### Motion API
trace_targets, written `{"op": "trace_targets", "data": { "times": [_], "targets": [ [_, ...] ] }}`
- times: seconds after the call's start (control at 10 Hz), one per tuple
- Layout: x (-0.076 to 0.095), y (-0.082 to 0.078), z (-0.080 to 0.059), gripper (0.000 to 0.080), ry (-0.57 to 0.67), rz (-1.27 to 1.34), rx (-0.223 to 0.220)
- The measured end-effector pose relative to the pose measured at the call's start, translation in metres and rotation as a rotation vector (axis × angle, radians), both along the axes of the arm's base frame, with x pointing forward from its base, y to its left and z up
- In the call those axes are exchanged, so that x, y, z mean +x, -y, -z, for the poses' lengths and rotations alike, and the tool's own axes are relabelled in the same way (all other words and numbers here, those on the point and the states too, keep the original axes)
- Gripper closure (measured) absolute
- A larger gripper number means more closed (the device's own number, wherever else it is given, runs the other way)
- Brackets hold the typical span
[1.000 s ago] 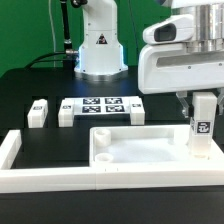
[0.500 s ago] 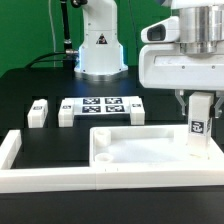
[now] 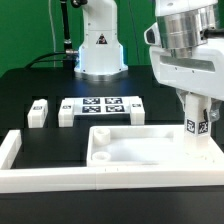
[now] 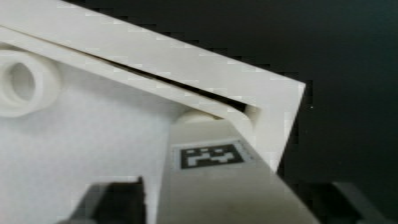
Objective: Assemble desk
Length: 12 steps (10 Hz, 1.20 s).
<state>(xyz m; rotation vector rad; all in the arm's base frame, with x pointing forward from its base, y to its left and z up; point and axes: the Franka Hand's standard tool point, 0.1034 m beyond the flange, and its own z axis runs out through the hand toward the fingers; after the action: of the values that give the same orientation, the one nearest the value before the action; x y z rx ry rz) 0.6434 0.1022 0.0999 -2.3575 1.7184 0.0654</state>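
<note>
Black table (image 3: 30,85): 3 loose white legs (image 3: 38,113) lie in 1 row, with the marker board (image 3: 100,106) between the 2nd and 3rd. The white tabletop (image 3: 150,152) lies nearer the camera, beside white border bars (image 3: 50,178). The robot base (image 3: 100,55) stands behind.

white arm (image 3: 188,55), black logo, black cable

Exterior view faces the arm's base (image 3: 100,48) across the table (image 3: 28,88); wrist view looks closely down the leg (image 4: 217,185) both share.

Probably a robotics lab: marker board (image 3: 102,106), black table (image 3: 50,140).
</note>
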Motion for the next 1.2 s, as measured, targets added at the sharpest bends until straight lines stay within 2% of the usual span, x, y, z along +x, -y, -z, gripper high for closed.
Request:
{"op": "trace_targets", "data": {
  "times": [0.1, 0.2, 0.3, 0.4, 0.5, 0.9, 1.0, 1.2],
  "targets": [
    [0.000, 0.000, 0.000, 0.0311, 0.010, -0.054, -0.009],
    [-0.001, -0.004, -0.001, 0.0183, 0.036, -0.208, -0.043],
    [0.001, -0.006, -0.003, 0.0160, 0.068, -0.375, -0.065],
    [0.004, -0.007, -0.009, 0.0152, 0.099, -0.575, -0.082],
    [0.002, -0.004, -0.010, 0.0152, 0.125, -0.689, -0.092],
    [0.002, -0.001, -0.008, 0.0150, 0.161, -0.938, -0.126],
    [0.003, -0.001, -0.011, 0.0150, 0.173, -1.159, -0.166],
    [0.001, -0.002, -0.010, 0.0150, 0.214, -1.443, -0.189]
  ]
}}
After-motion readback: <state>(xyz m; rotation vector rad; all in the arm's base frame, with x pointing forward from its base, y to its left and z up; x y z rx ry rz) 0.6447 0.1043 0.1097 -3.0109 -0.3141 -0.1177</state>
